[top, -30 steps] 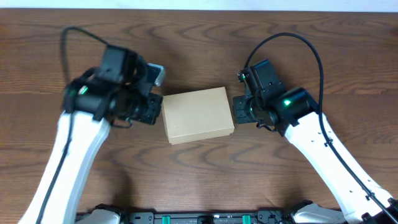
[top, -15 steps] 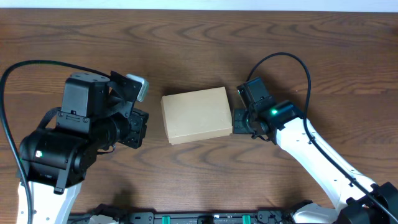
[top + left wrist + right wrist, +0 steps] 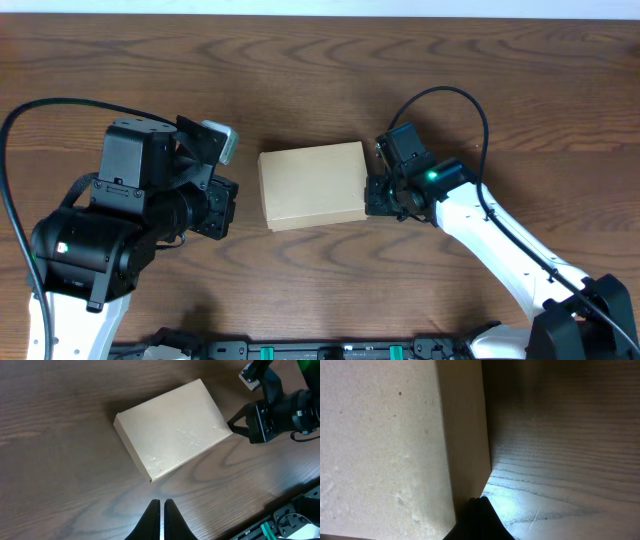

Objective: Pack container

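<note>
From overhead, the container (image 3: pixel 311 186) lies lid-down-flat and closed at the middle of the wooden table (image 3: pixel 320 60); the left gripper (image 3: pixel 222 207) hangs just apart from the container's left edge, while the right gripper (image 3: pixel 375 193) presses against its right edge. In the left wrist view, the left fingers (image 3: pixel 150 519) sit together, holding nothing, short of the container (image 3: pixel 172 435). In the right wrist view, the right gripper (image 3: pixel 479 510), fingers together, touches the container's side wall (image 3: pixel 465 435).
</note>
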Motion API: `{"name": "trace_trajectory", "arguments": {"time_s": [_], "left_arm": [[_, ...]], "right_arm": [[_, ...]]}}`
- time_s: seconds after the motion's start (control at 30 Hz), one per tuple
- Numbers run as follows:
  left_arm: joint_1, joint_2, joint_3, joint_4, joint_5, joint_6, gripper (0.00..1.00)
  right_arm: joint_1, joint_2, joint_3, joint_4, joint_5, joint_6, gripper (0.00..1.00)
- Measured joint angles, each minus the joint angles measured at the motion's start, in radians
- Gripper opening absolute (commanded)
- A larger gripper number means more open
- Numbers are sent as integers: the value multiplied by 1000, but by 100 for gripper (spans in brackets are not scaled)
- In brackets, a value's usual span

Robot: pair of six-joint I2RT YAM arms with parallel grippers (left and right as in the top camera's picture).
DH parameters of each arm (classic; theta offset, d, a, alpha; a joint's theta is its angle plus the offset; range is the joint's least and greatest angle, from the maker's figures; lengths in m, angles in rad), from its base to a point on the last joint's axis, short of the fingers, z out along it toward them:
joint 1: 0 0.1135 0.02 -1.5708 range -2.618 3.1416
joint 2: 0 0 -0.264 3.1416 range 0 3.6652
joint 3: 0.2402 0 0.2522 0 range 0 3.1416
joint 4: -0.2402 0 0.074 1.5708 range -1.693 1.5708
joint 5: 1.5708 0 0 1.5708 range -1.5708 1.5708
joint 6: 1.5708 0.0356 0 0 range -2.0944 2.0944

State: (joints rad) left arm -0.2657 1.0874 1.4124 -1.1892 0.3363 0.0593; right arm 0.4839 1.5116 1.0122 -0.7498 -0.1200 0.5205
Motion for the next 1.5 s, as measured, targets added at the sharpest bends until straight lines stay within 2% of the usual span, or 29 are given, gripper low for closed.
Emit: {"name": "trace_trajectory", "arguments": {"time_s": [0.2, 0.4, 0.63, 0.8, 0.97, 1.23, 1.37, 1.5], "left_arm": [[0, 0, 0, 37, -30, -13, 6], [0, 2, 0, 127, -121, -35, 6], [7, 40, 0, 203, -220, -53, 6], [17, 55, 0, 161, -236, -83, 6], [17, 15, 0, 76, -220, -85, 6], [17, -147, 0, -35, -37, -77, 6], [17, -229, 0, -56, 41, -74, 6], [17, -289, -6, -116, 72, -69, 6]], "right_arm": [[0, 0, 0, 31, -63, -2, 2], [0, 0, 0, 26, -103, -1, 2], [-34, 0, 15, 18, 46, -1, 2], [-86, 4, 169, -7, 134, -58, 1], [-83, -22, 325, -173, 148, -81, 2], [15, -261, 334, -304, 154, -51, 2], [151, -449, 307, -341, 218, 0, 2], [275, -605, 190, -348, 280, 54, 2]]}}
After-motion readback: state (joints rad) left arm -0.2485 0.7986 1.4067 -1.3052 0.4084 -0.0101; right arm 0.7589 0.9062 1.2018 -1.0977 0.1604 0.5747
